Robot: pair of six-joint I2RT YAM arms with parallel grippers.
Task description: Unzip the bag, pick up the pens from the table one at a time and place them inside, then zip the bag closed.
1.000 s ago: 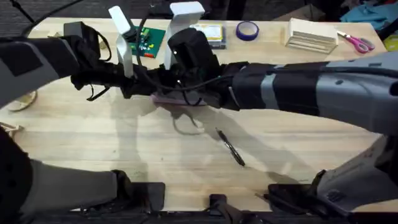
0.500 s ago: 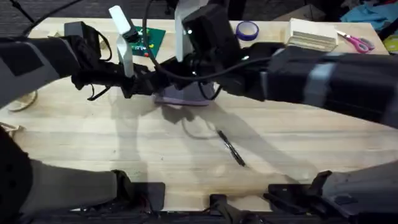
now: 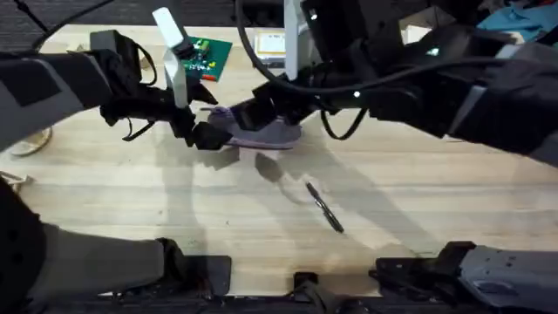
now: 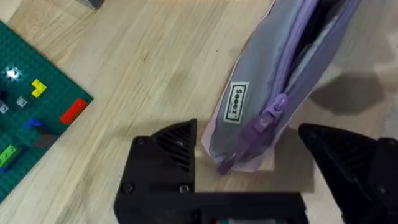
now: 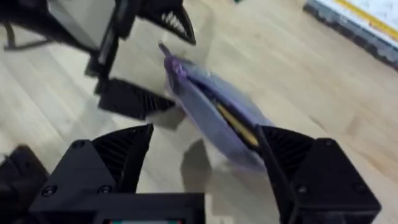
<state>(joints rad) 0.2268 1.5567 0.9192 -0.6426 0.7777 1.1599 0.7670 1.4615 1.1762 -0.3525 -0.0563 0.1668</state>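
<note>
Lilac-purple soft pencil pouch (image 3: 260,133) with grey side panel lies on the pale joined-plank wooden table (image 3: 410,192), toward its far middle. Left wrist view: zip along the pouch's top edge is parted, dark gap visible; purple zip pull (image 4: 268,118) hangs at the near end, beside a small white label on the grey panel.

Left gripper (image 4: 249,163), black fingers, jaws spread apart, one on each side of the pouch's end; whether either finger touches the fabric, cannot tell. No clamp on the pouch.

Right gripper (image 5: 205,158), black fingers, jaws released and wide, hovers above the pouch with nothing between the fingers. Right wrist view shows a yellowish strip inside the pouch opening.

Slim black pen (image 3: 323,208) with clip lies flat on the table nearer the arm bases, apart from the pouch, diagonal to the planks.

Green building-brick plate (image 3: 206,54) sits on the far side of the table behind the left arm; seen also in the left wrist view (image 4: 31,118).
</note>
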